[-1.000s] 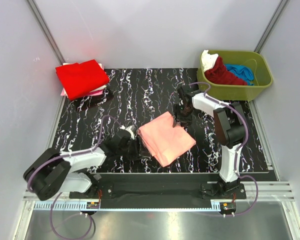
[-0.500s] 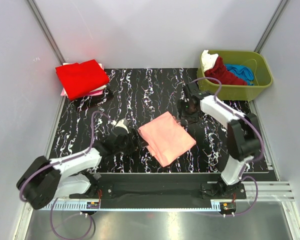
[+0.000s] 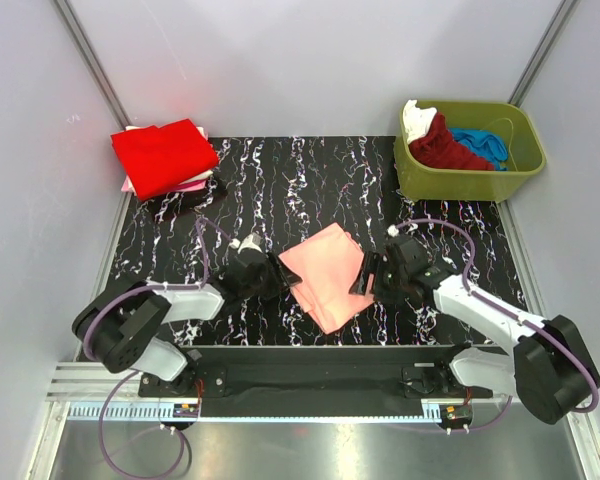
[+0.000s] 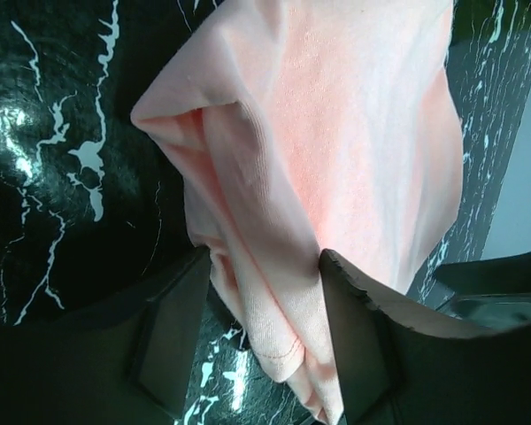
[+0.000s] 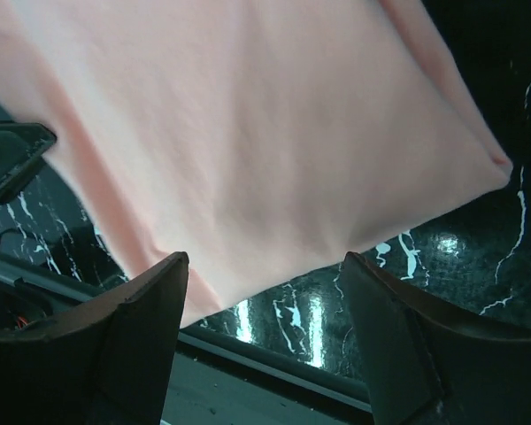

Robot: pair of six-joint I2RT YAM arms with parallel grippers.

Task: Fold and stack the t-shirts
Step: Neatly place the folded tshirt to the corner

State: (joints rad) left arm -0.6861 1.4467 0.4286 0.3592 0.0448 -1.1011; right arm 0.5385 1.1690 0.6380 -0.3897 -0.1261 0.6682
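left fingers [image 4: 173,341]: spread apart, straddling the left edge of the salmon-pink t-shirt [image 4: 336,150]. the layered hem sits between them, not yet pinched.
right fingers [image 5: 137,332]: spread wide, holding nothing, at the shirt's opposite edge, with cloth just ahead of the tips.

salmon-pink t-shirt: folded to a rough square. it lies on the desk [image 3: 300,190] toward the near edge, between the two arms. the left corner is bunched in loose layers.

step in hand, as judged: taking the folded shirt up from both sides to carry it to the stack. to do it well, each lower finger should slide under every layer and close on the full thickness. both sides should then rise level so the fold holds. a pinch on the top layer alone would likely peel it open.

surroundings: bright red t-shirt [image 3: 163,155], folded, tops the stack at the far-left corner, with pale pink cloth [image 3: 185,185] showing beneath. olive-green tub [image 3: 460,185], far right, holds a dark red shirt [image 3: 445,148], a blue shirt [image 3: 480,145] and a white shirt [image 3: 415,118], all unfolded.

in the way: no object lies between shirt and stack. the left arm's cable [image 3: 202,240] loops near that path.
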